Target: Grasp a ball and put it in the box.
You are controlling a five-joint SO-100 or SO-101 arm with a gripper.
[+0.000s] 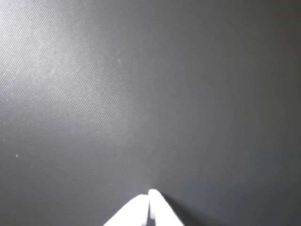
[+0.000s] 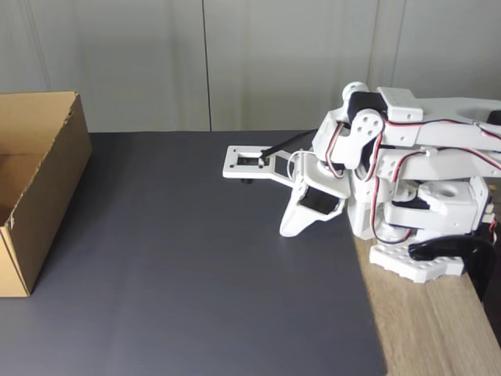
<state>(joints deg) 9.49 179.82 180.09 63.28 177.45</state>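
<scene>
On the table, fixed view: a white arm (image 2: 391, 168) sits folded low at the right, its base on the bare wooden tabletop (image 2: 430, 329) beside a dark grey mat (image 2: 196, 266).
Gripper: it reaches out nearly level over the mat's right part; in the wrist view the two white fingertips (image 1: 149, 197) enter from the bottom edge, pressed together with no gap — nothing between them.
Box: brown cardboard (image 2: 47, 180), open at the top, at the left edge of the fixed view, standing on the mat — well apart from the arm.
Mat: in the wrist view a fine woven texture (image 1: 141, 94), lit brighter toward the upper left.
Wall: pale panels (image 2: 274, 63) behind the table.
</scene>
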